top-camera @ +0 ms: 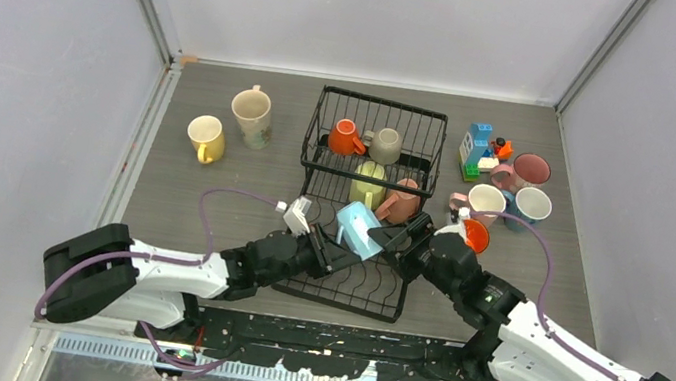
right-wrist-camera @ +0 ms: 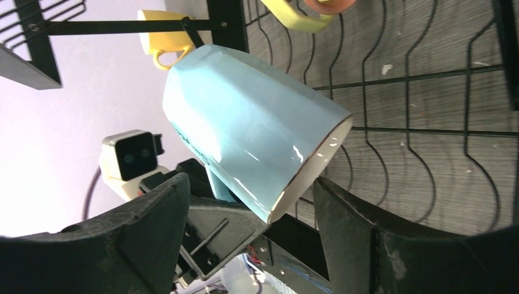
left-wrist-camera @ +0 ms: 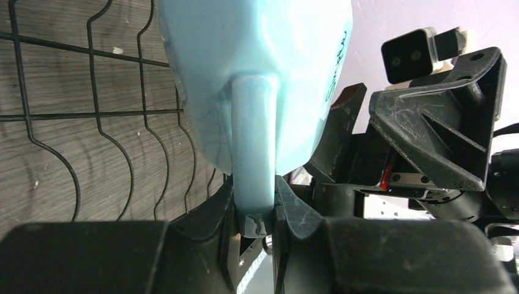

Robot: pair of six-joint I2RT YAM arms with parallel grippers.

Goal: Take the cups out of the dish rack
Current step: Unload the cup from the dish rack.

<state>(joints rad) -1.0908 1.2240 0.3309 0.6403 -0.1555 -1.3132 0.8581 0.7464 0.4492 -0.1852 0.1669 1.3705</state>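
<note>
Left wrist view first: my left claw (left-wrist-camera: 254, 211) is clamped tight on the handle (left-wrist-camera: 252, 141) of the light blue mug (left-wrist-camera: 257, 55), pads pinching it from both sides. The mug hangs tilted above the wavy wire tray of the dish rack (top-camera: 382, 102), clear of the wires as far as I can tell.

From the right wrist, my right claw (right-wrist-camera: 254, 205) stands wide open, one finger on each side of the mug near its rim; I see no firm contact.

I read this as a hand-over between the arms, with the mug lifted out but not yet set down. Next, I judge, the right claw must close squarely across the mug's body before the left lets go of the handle; the glazed wall tapers, so a skewed pinch could slip.

Four mugs (top-camera: 347, 138) remain in the rack. Others stand on the bench (top-camera: 209, 212) on both sides, some beside a toy-block figure (top-camera: 478, 149).
</note>
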